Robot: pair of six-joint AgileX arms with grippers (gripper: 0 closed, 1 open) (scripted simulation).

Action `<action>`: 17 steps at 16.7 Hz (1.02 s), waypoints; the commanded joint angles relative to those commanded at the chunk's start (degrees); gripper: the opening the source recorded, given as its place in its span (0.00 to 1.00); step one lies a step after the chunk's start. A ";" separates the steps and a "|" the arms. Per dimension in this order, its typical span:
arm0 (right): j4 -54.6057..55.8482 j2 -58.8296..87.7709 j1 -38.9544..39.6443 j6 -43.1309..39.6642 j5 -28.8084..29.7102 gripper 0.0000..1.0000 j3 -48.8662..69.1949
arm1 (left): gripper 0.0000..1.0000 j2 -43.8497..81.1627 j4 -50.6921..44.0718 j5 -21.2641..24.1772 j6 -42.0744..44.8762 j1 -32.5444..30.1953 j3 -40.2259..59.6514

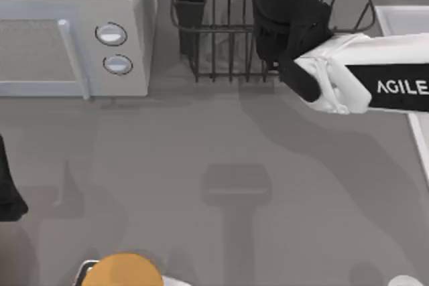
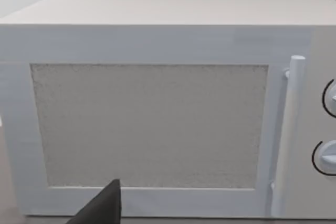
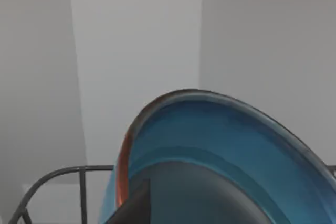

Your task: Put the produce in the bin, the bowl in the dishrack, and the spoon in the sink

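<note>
White microwave [image 1: 74, 28], grey table [image 1: 201, 165]

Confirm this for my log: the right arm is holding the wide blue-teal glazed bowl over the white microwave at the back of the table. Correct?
Not quite. The right tool holds the wide blue-teal glazed bowl over the dark metal wire dishrack, not the microwave; the top view shows it, and rack wire appears in the right wrist view.

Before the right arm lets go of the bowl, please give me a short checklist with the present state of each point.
1. Right end effector is over the dishrack: ok.
2. Bowl is at the end effector, above a rack wire, in the right wrist view: ok.
3. Bowl seated between the upright bars: cannot tell.
4. Grip on the bowl firm: cannot tell.
5. Left arm is parked at the table's left edge, facing the microwave: ok.
</note>
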 joint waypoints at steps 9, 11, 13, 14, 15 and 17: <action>-0.37 -0.42 -0.15 -0.17 -0.08 1.00 -0.42 | 1.00 0.00 0.00 0.00 0.00 0.00 0.00; -1.69 -2.57 -1.21 -0.67 -0.71 1.00 -2.56 | 1.00 0.00 0.00 0.00 0.00 0.00 0.00; -3.24 -6.56 -2.58 -0.98 -2.07 1.00 -5.56 | 1.00 0.00 0.00 0.00 0.00 0.00 0.00; -4.08 -9.25 -3.36 -1.04 -3.01 1.00 -7.23 | 1.00 0.00 0.00 0.00 0.00 0.00 0.00; -5.02 -12.40 -4.26 -1.07 -4.09 1.00 -9.13 | 1.00 0.00 0.00 0.00 0.00 0.00 0.00; -7.34 -20.06 -6.45 -1.09 -6.59 1.00 -13.74 | 1.00 0.00 0.00 0.00 0.00 0.00 0.00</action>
